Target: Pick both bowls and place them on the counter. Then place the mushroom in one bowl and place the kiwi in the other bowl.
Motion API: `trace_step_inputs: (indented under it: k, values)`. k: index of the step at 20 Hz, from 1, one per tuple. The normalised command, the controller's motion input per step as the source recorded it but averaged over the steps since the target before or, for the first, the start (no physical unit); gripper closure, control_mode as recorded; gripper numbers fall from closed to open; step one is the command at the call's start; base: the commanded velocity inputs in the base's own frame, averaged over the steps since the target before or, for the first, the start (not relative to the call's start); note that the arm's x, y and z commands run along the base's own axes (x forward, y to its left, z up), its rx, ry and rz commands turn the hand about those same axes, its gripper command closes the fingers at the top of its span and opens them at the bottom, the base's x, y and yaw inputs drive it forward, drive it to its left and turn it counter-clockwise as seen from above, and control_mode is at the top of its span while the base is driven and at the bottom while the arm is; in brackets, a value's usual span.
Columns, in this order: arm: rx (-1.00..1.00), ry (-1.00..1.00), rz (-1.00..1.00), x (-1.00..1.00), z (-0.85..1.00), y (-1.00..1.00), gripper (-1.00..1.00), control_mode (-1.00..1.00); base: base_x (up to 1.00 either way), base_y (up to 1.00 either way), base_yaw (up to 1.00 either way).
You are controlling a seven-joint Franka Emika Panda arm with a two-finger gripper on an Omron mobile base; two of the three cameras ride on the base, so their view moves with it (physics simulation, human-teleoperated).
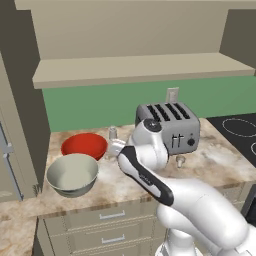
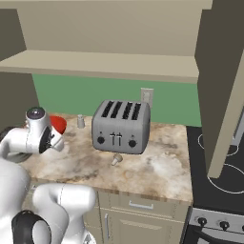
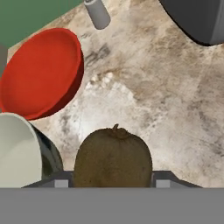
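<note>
The gripper (image 3: 113, 181) pinches the kiwi (image 3: 113, 157) at bottom centre, held above the counter (image 3: 166, 100) for carrying to the red bowl at upper left, beside the grey bowl

No readable text, label, brand, number or sign is to be found in any of the views. The front of the silver-grey metal four-slot toaster (image 2: 121, 126) is marked by plain dark knobs and levers only, with no lettering that can be made out. Thin white rings are drawn on the black glass stovetop (image 2: 220, 164), but no figures are carried by them. The knobs below its front edge are too small for any markings to be told.
</note>
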Motion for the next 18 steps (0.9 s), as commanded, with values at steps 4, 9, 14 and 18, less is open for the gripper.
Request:
trace_step_inputs:
  k: [4, 9, 14, 18]
  values:
    - [0.00, -0.12, 0.00, 0.00, 0.43, 0.39, 1.00, -1.00, 0.00, 0.00, 0.00]
    - [0.00, -0.02, 0.01, 0.00, 0.50, 0.31, 1.00, -1.00, 0.00, 0.00, 0.00]
    - [0.00, 0.00, 0.01, 0.00, 0.32, 0.44, 1.00, -1.00, 0.00, 0.00, 0.00]
    - [0.00, 0.01, 0.00, 0.00, 0.15, 0.52, 1.00, -1.00, 0.00, 0.00, 0.00]
